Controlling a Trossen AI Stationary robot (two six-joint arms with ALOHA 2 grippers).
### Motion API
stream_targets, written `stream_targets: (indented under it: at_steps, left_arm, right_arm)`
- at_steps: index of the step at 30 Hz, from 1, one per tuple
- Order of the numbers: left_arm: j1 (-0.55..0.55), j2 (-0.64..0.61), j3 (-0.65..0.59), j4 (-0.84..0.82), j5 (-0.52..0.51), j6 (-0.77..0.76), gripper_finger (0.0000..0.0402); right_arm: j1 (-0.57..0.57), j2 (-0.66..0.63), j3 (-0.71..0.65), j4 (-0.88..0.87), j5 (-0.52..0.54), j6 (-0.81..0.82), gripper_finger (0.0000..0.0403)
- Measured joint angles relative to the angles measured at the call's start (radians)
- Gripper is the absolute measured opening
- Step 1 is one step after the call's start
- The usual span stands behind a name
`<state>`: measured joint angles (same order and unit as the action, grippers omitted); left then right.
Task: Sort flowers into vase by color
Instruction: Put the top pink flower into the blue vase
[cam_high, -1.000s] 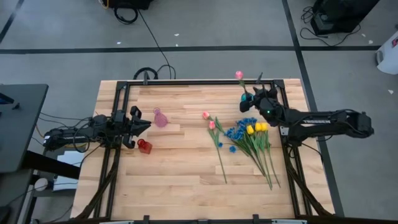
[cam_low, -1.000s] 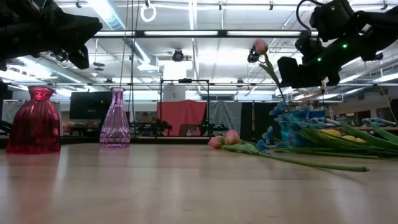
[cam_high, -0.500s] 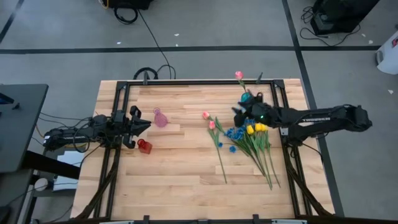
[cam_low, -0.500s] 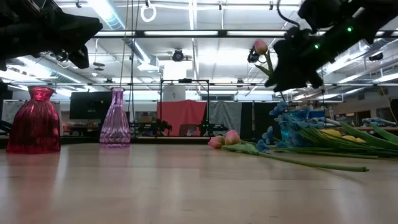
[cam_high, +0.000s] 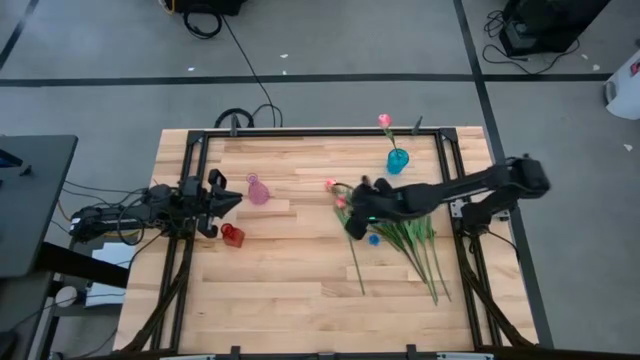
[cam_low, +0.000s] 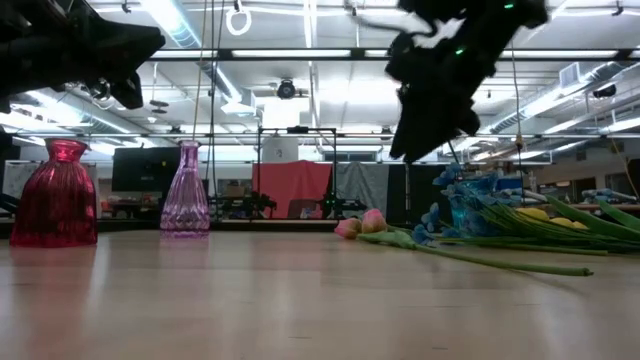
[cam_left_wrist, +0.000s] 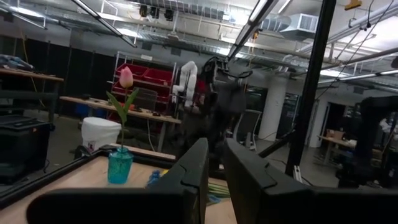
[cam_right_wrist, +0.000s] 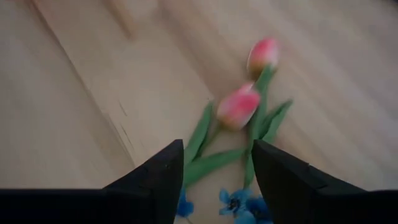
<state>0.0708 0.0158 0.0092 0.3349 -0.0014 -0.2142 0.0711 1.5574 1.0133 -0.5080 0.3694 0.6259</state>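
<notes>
Even, bright overhead light on the pale wooden table – shadows short and soft. Low view is backlit by long white ceiling strip lights, so the black right arm reads as a silhouette. Right wrist view is motion-blurred – two pink tulip blooms smeared, soft.

Wood table w/ black frame carries a red vase & pink vase at left, a blue vase w/ one pink tulip at back right, plus loose pink tulips, blue blossoms & green stems lying center-right.
</notes>
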Motion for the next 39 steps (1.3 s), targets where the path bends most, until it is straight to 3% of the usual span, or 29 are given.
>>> stream_targets:
  at_steps: [8, 14, 24, 31, 37, 39]
  left_arm:
    - [0.0, 0.0, 0.0, 0.004, -0.001, 0.028, 0.0056]
    - [0.0, 0.0, 0.0, 0.004, -0.001, 0.027, 0.0056]
    - [0.0, 0.0, 0.0, 0.003, 0.0, 0.027, 0.0056]
    - [0.0, 0.0, 0.0, 0.001, 0.001, 0.027, 0.0056]
    - [0.0, 0.0, 0.0, 0.001, 0.004, 0.02, 0.0056]
    - [0.0, 0.0, 0.0, 0.002, 0.004, 0.019, 0.0056]
  right_arm:
    - [-0.061, 0.257, 0.237, -0.27, -0.145, -0.035, 0.018]
    - [-0.139, 0.342, 0.281, -0.359, -0.218, -0.132, 0.0166]
    - [-0.232, 0.419, 0.281, -0.368, -0.284, -0.231, 0.0126]
    - [-0.238, 0.428, 0.283, -0.363, -0.303, -0.237, 0.0021]
    - [-0.247, 0.408, 0.276, -0.337, -0.306, -0.236, 0.002]
    - [-0.252, 0.377, 0.275, -0.299, -0.258, -0.237, 0.0015]
